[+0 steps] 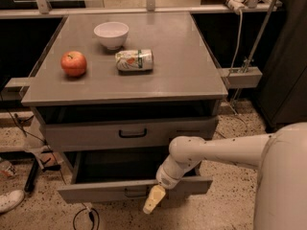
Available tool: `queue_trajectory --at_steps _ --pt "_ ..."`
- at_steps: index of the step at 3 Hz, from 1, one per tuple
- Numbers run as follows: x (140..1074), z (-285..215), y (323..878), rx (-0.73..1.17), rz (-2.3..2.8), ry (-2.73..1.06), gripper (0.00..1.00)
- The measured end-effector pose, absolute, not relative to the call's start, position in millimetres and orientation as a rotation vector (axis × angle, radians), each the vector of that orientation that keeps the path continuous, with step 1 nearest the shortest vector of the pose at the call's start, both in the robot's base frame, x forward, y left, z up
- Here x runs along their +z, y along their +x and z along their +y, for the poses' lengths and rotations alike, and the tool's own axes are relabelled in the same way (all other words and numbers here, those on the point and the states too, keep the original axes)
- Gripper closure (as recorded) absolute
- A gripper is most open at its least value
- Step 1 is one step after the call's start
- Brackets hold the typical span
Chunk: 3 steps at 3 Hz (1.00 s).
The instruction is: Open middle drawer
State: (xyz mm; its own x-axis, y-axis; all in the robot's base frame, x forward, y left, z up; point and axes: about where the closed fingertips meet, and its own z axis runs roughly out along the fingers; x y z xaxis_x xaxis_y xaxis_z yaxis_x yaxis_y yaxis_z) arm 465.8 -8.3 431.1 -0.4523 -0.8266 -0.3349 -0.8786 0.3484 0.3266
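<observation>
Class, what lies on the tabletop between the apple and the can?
Nothing: bare grey tabletop separates the apple and the can in the camera view. The gripper hangs at the front of the open middle drawer.

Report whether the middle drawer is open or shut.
Open: the middle drawer juts out, dark inside showing; gripper at its front.
</observation>
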Motion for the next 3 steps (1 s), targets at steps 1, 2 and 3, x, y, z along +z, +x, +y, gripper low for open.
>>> queue_trajectory --at_steps 1,2,3 --pt "424.2 -13.9 460.4 0.717 2.526 -1.573 0.00" --pt "423.7 -21.8 456.3 0.699 2.548 -1.551 0.00" --pt "425.5 -40.8 441.5 0.666 2.595 -1.484 0.00"
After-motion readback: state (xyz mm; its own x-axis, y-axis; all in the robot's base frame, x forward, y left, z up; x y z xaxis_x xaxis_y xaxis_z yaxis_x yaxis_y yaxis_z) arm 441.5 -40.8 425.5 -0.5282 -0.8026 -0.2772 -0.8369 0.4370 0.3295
